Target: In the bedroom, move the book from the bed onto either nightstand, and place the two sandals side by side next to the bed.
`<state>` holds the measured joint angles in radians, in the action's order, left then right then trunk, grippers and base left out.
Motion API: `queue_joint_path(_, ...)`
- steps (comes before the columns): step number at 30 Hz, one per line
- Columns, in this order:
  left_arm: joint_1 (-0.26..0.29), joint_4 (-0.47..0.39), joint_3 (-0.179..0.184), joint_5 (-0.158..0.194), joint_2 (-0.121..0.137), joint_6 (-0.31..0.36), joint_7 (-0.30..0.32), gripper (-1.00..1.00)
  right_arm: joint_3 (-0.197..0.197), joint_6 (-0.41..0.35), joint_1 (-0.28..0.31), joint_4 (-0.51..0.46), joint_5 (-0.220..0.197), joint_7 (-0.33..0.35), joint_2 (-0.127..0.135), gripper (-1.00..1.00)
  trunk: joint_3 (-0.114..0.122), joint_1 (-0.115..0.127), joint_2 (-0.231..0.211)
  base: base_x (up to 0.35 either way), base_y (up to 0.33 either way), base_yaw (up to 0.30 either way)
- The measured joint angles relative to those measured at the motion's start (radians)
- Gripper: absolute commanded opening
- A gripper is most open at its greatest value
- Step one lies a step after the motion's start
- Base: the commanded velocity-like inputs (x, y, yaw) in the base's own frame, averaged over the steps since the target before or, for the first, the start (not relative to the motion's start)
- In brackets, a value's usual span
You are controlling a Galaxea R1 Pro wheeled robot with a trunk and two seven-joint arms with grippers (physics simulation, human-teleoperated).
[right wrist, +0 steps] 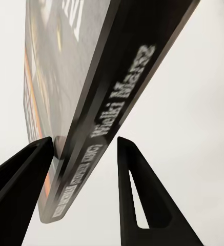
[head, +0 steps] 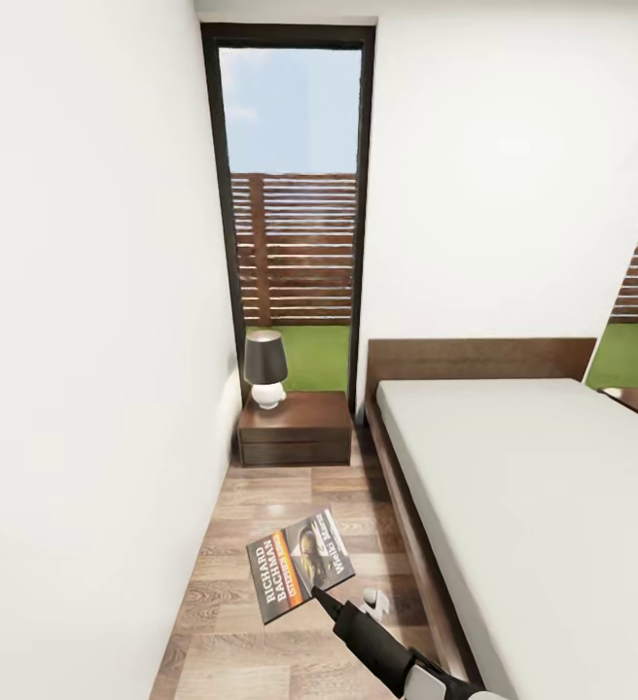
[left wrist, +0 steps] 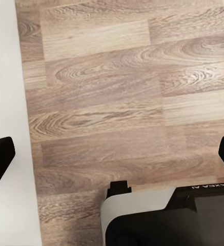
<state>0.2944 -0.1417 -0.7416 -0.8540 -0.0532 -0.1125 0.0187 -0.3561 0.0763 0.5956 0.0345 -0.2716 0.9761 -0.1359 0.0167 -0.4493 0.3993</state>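
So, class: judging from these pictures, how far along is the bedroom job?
Done: the book is off the bed. In hand: the right gripper carries it above the floor. Left: set it on the nightstand beside the lamp, then line up the sandals.

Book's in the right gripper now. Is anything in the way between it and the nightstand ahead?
Nothing visible blocks it. The book, held by the right gripper, has bare wood floor between it and the nightstand. A lamp takes the top's left part; the right part looks free.
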Motion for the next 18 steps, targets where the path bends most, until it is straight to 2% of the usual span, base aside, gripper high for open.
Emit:
queue_joint_path(6,0.000,0.000,0.000,0.000,0.000,-0.001,0.000,1.00,0.001,0.000,0.000,0.000,0.003,0.000,0.000,-1.00,0.000,0.000,0.000,0.095,0.000,0.000)
queue_joint_path(12,0.000,0.001,0.000,0.000,0.000,0.000,0.001,1.00,-0.001,0.000,0.000,0.000,0.046,-0.003,0.000,-1.00,0.000,0.000,0.000,0.195,0.000,0.000)
queue_joint_path(18,0.000,0.001,0.001,0.000,0.000,-0.001,0.001,1.00,-0.003,0.000,0.000,0.000,0.062,-0.006,-0.001,-1.00,0.000,0.000,0.000,0.208,0.000,0.000)
